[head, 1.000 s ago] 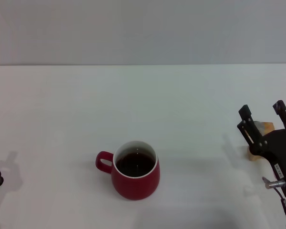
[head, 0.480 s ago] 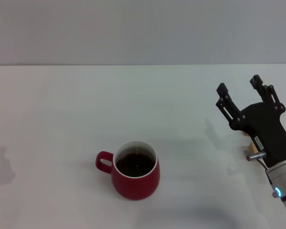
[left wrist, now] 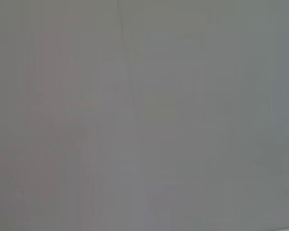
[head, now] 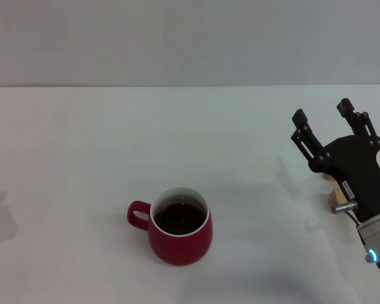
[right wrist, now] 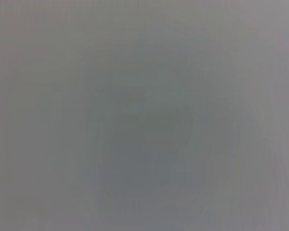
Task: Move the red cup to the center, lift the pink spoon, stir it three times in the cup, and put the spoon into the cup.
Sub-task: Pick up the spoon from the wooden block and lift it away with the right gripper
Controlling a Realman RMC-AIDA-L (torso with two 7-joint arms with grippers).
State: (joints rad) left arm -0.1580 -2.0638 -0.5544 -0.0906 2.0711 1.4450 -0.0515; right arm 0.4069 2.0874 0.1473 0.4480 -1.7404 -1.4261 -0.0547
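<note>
The red cup [head: 180,233] stands in the front middle of the white table in the head view, its handle pointing to the left and dark liquid inside. My right gripper [head: 322,115] is raised at the right side, well to the right of the cup, open with nothing between its fingers. The pink spoon is hidden or out of view. My left gripper is out of view; only its shadow falls at the left edge. Both wrist views show plain grey surface.
A small tan wooden block [head: 334,197] peeks out from behind the right arm on the table [head: 114,139]. A pale wall runs along the back.
My right gripper rose from the right edge and swung up and inward, then shifted slightly right. The left gripper withdrew out of the head view at the left edge.
</note>
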